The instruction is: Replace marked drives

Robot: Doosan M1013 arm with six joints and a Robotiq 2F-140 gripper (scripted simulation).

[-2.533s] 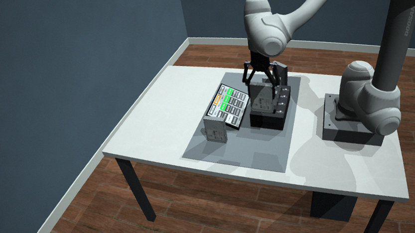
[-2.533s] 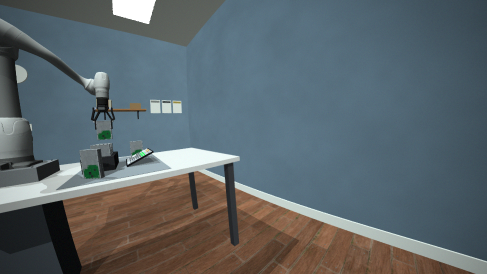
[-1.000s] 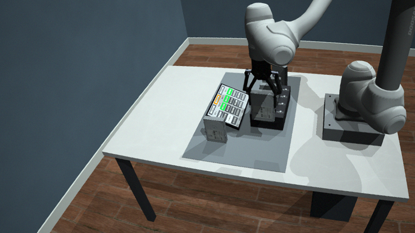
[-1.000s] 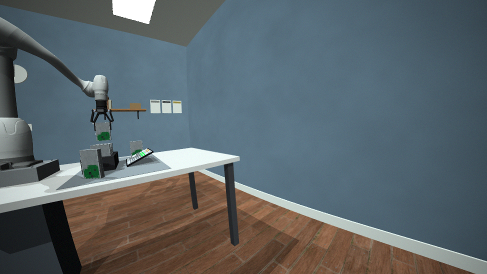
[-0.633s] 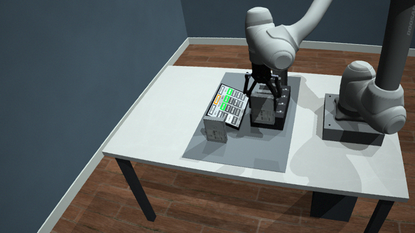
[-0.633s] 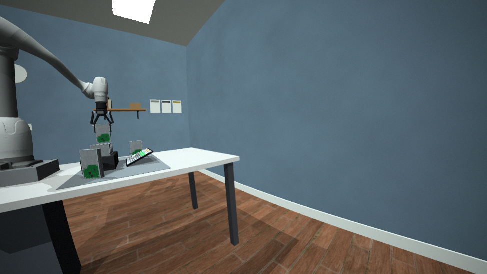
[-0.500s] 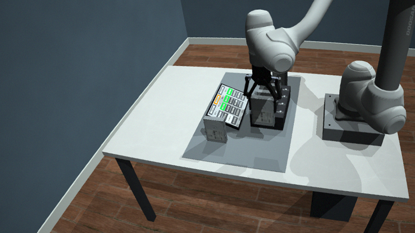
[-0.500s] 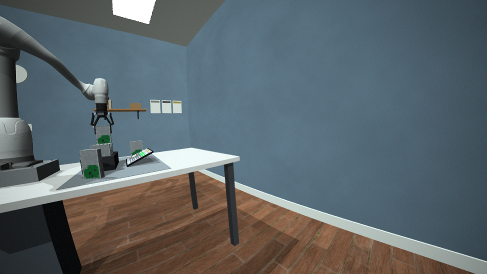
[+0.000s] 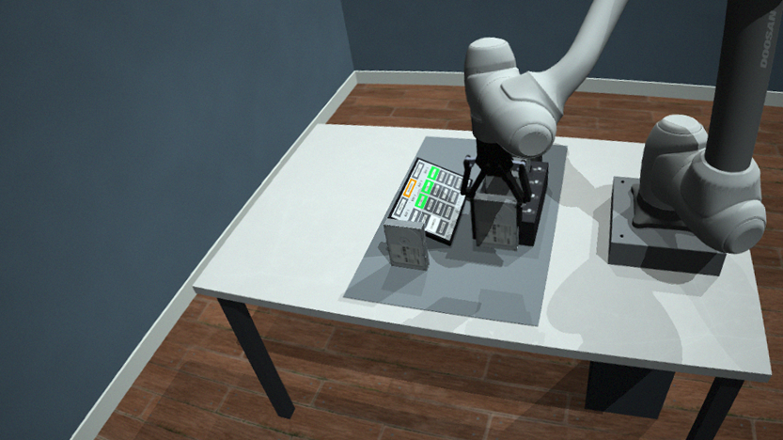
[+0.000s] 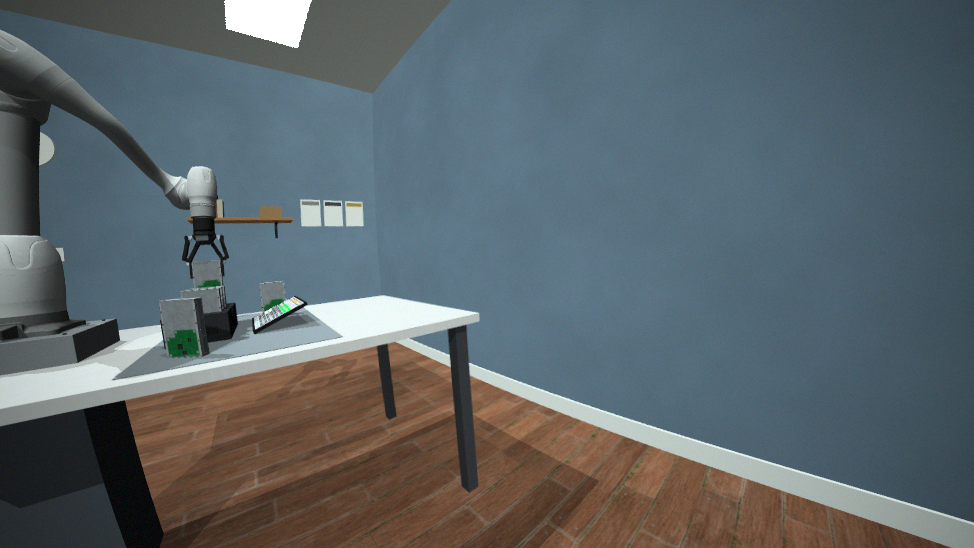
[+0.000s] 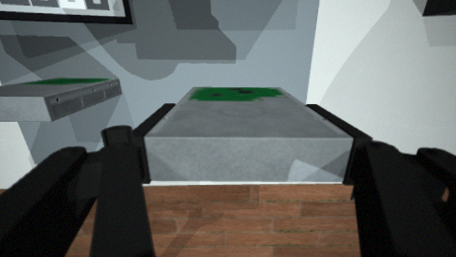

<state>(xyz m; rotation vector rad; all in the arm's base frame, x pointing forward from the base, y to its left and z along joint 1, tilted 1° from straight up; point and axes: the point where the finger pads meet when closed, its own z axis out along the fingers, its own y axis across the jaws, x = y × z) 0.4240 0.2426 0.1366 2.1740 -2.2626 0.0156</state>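
My gripper is shut on a grey drive and holds it upright in the air, beside the black dock. The held drive's green board end points down. Other drives stand in the dock's bays. One loose drive stands on the grey mat by the screen. Another drive stands on the mat in front of the dock. The screen shows green cells and one orange cell.
The robot base stands on the white table to the right of the mat. A wall shelf hangs far behind. The table edges drop to a wooden floor.
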